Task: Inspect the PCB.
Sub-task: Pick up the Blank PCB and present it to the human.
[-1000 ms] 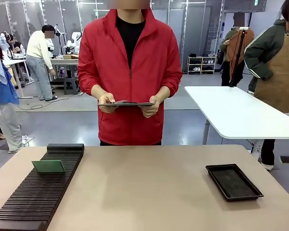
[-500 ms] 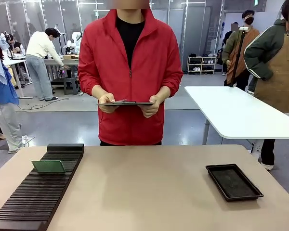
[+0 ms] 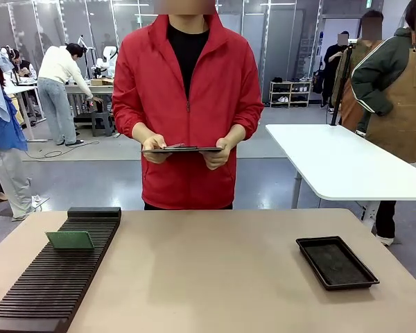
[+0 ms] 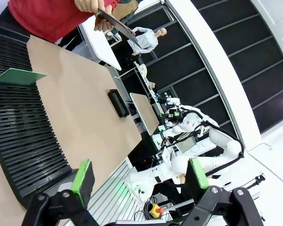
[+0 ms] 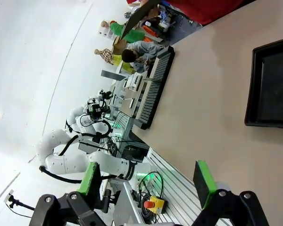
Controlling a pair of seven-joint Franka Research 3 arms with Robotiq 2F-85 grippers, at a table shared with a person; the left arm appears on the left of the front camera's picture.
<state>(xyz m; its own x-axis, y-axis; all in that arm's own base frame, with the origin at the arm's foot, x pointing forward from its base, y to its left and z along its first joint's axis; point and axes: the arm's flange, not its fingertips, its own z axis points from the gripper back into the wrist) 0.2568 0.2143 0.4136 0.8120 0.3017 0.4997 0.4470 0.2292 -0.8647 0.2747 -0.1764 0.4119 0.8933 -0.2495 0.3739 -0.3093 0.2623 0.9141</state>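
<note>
PCB (image 3: 69,240) untouched, inspection pending
Nothing has shifted: it sits in the rack (image 3: 52,288), lower left; left tool (image 4: 140,175) and right tool (image 5: 147,182) gape released.

We are looking at the left gripper (image 4: 140,175) and right gripper (image 5: 146,181): black linkages with silver screws, carrying green pads (image 4: 81,175). The person (image 3: 187,118) is wearing a red zipped jacket (image 3: 222,83) over a black shirt (image 3: 187,41).

Heads up: the long black ribbed rack (image 3: 55,277) runs off the bottom edge in the front view. Surface detail on the thin green PCB (image 3: 70,240) is too small to read. The dark flat clipboard (image 3: 182,149) the person holds is edge-on, so its top face is hidden. The right wrist view clips the black shallow tray (image 5: 273,84).
</note>
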